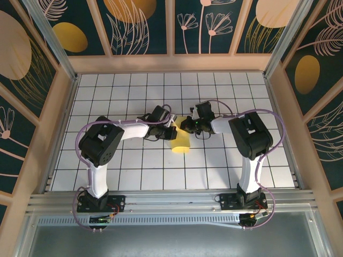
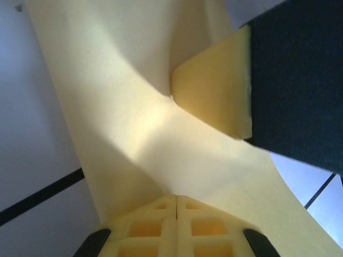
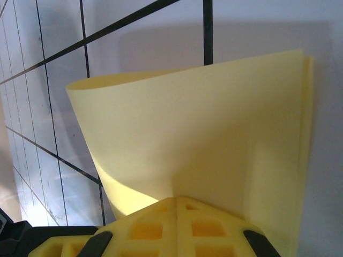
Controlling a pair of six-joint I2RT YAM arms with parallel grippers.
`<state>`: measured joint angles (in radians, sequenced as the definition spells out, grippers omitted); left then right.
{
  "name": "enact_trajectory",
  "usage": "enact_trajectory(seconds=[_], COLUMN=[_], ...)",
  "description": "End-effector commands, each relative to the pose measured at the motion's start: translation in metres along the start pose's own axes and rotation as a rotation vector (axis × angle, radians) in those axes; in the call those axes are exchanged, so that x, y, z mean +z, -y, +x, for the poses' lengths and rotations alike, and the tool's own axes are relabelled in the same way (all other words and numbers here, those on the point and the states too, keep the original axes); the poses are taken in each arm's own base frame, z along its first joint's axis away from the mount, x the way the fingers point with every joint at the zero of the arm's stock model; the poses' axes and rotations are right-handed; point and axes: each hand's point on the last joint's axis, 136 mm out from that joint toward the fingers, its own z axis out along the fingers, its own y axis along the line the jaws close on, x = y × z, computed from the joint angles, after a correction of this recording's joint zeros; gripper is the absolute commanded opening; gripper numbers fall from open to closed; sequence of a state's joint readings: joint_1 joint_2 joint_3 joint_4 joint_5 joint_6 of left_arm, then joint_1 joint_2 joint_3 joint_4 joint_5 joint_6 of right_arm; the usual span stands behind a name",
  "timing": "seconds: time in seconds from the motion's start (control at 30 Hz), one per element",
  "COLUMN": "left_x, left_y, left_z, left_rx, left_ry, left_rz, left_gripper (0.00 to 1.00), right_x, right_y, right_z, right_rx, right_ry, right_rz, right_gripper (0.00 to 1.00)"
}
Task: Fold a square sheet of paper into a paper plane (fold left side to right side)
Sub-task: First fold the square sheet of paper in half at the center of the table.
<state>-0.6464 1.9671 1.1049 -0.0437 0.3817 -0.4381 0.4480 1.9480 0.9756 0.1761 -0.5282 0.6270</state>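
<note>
The left gripper (image 2: 176, 202) and right gripper (image 3: 176, 202) pinch the square sheet of paper (image 1: 180, 142) mid-fold; next, I think, its edges must meet.

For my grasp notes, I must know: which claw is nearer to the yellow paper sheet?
Neither, both hold it. The left claw is shut on the paper sheet from its left, the right claw from its right.

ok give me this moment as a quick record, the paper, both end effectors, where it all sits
paper: pale-yellow sheet, curved over on itself, not pressed flat
left end effector: shut on the sheet
right end effector: shut on the sheet
location: middle of the grid table
fold: two layers meet at one edge in the right wrist view; no plane shape yet
</note>
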Motion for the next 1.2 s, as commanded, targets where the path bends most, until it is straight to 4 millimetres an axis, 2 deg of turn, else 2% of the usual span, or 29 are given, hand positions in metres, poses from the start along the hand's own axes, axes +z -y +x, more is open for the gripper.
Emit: enact_trajectory(seconds=[0.0, 0.13, 0.4, 0.47, 0.57, 0.77, 0.93, 1.03, 1.17], left_x=[-0.004, -0.009, -0.019, -0.024, -0.029, -0.042, -0.048, -0.042, -0.026], left_y=[-0.015, -0.015, -0.024, -0.023, -0.016, 0.004, 0.014, 0.019, 0.025], left_z=[0.036, 0.047, 0.084, 0.085, 0.075, 0.027, -0.004, -0.011, -0.009], left_rx=[-0.051, -0.077, -0.14, -0.142, -0.137, -0.088, -0.037, -0.028, -0.035], left_ry=[-0.09, -0.096, -0.119, -0.108, -0.085, 0.0, 0.057, 0.061, 0.033], left_rz=[-0.031, -0.02, -0.016, -0.011, 0.001, 0.02, 0.01, 0.04, 0.105], left_gripper=[0.05, 0.06, 0.06, 0.06, 0.06, 0.06, 0.05, 0.05, 0.05], right_x=[0.007, 0.008, 0.009, 0.009, 0.009, 0.008, 0.007, 0.007, 0.007], right_y=[0.049, 0.051, 0.05, 0.048, 0.045, 0.042, 0.04, 0.041, 0.042], right_z=[0.011, 0.01, 0.011, 0.011, 0.012, 0.011, 0.012, 0.012, 0.013], right_rx=[0.039, 0.037, 0.033, 0.026, 0.018, 0.003, -0.002, -0.001, -0.002], right_ry=[-0.023, -0.025, -0.031, -0.034, -0.041, -0.039, -0.041, -0.04, -0.042], right_rz=[0.16, 0.155, 0.139, 0.129, 0.117, 0.107, 0.104, 0.108, 0.11], right_gripper=[0.0, 0.0, 0.0, 0.0, 0.0, 0.0, 0.0, 0.0, 0.0])
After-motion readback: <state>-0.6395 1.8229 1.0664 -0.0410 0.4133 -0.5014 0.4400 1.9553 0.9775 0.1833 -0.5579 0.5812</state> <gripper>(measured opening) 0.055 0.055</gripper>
